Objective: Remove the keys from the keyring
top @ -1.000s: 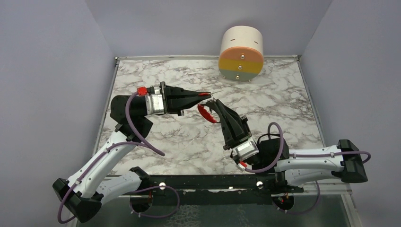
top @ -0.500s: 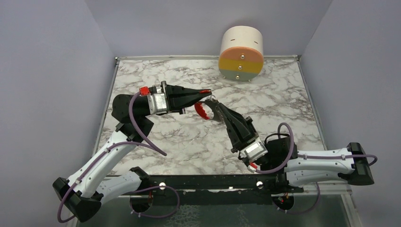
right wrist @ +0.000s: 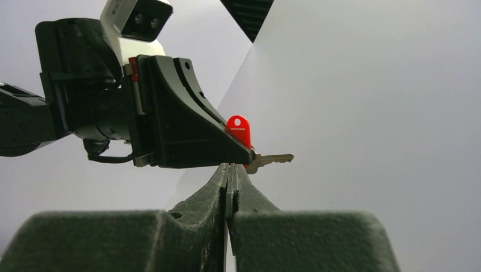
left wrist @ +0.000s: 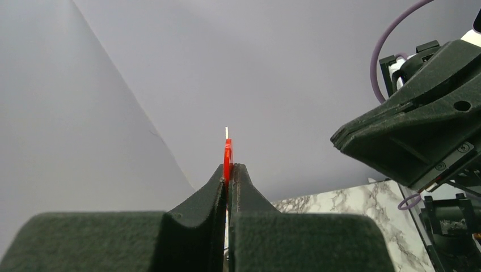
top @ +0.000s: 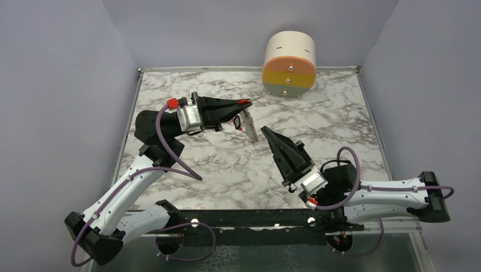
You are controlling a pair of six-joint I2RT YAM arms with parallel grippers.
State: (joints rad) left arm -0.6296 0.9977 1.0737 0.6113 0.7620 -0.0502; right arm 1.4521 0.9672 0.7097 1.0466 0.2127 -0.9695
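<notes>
The left end effector [top: 247, 103] stays clenched on the red key [right wrist: 239, 130]. At its 6 o'clock, the keyring [top: 249, 128] has dropped toward the counter [top: 329, 122]. The right end effector [top: 264, 131], clenched and seemingly empty, has backed off, but this key looks still attached.

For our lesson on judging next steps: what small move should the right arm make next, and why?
Probably open the right gripper and bring it to the chain. The left gripper pinches the red key, and the chain seems to hang from it, apart from the right gripper, which looks shut on nothing.
</notes>
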